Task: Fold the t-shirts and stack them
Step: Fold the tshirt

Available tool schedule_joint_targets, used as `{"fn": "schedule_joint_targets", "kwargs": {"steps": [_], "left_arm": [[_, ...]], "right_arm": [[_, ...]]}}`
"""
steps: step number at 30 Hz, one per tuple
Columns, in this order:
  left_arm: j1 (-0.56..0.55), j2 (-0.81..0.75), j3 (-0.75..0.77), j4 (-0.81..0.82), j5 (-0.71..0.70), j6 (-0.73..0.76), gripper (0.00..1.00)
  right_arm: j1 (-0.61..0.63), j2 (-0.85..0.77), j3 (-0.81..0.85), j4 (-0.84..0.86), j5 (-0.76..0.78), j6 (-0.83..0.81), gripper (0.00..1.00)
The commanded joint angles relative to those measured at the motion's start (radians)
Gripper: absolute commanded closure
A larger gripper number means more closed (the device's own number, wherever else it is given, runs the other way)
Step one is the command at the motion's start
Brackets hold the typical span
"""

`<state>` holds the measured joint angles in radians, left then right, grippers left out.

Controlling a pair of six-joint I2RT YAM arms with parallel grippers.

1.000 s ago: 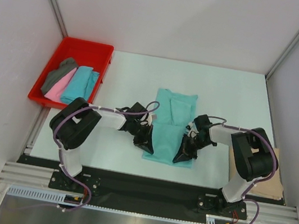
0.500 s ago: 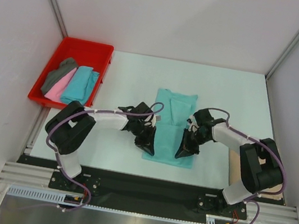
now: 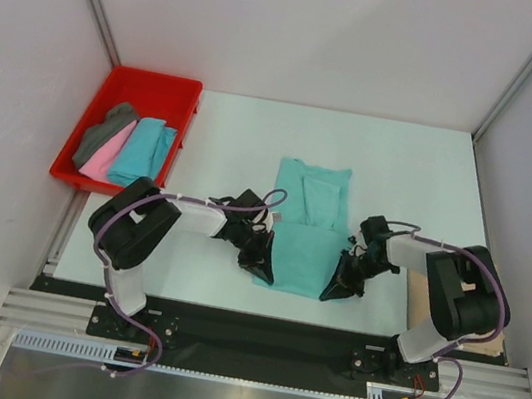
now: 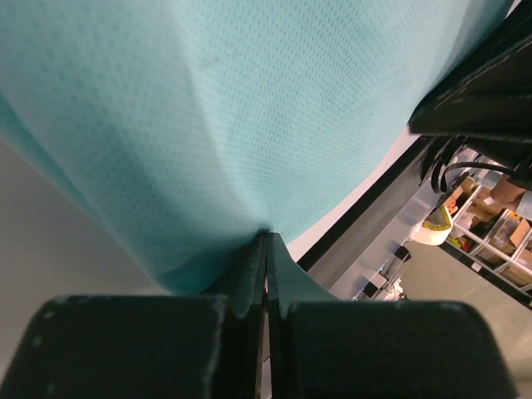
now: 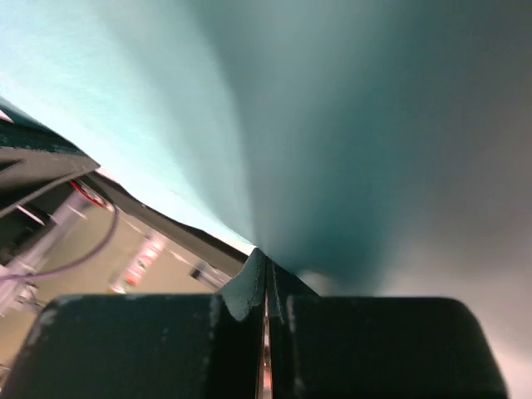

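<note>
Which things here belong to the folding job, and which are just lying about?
Job: mint green shirt, held by left hand and right hand; grey shirt; pink shirt; turquoise shirt.
Lying about: red tray holding three shirts.

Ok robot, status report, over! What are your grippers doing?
Left gripper shut on mint green t-shirt, near hem. Right gripper shut on it too. Nothing blocking the fold.

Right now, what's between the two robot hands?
The mint green t-shirt stretches between the left gripper and right gripper, seen in the top view.
</note>
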<state>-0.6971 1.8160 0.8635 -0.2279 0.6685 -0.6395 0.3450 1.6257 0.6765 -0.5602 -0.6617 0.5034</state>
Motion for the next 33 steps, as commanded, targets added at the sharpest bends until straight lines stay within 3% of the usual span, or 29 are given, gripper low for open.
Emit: {"fn": "schedule_joint_targets", "kwargs": {"steps": [1,6,10,14,22,27,33], "left_arm": [[0.008,0.016,-0.067,-0.097,-0.158,0.043,1.0],[0.001,-0.078,-0.02,-0.218,-0.158,0.113,0.98],[0.004,-0.175,0.064,-0.272,-0.145,0.159,0.83],[0.036,-0.161,0.19,-0.248,-0.118,0.166,0.71],[0.174,0.095,0.382,-0.034,0.005,0.061,0.8],[0.223,0.244,0.425,-0.056,-0.018,0.11,0.84],[0.261,0.292,0.424,-0.134,-0.122,0.219,0.87]], "right_arm": [[-0.086,-0.07,-0.055,-0.035,0.163,0.017,1.0],[-0.153,-0.184,0.007,-0.128,0.237,0.032,1.0],[-0.202,-0.247,0.087,-0.098,0.206,0.003,1.0],[-0.227,-0.173,0.168,0.005,0.122,-0.006,1.0],[-0.241,0.075,0.308,0.195,0.011,0.018,1.0],[-0.29,0.187,0.314,0.256,-0.009,0.021,1.0],[-0.366,0.279,0.334,0.217,0.051,-0.051,1.0]]}}
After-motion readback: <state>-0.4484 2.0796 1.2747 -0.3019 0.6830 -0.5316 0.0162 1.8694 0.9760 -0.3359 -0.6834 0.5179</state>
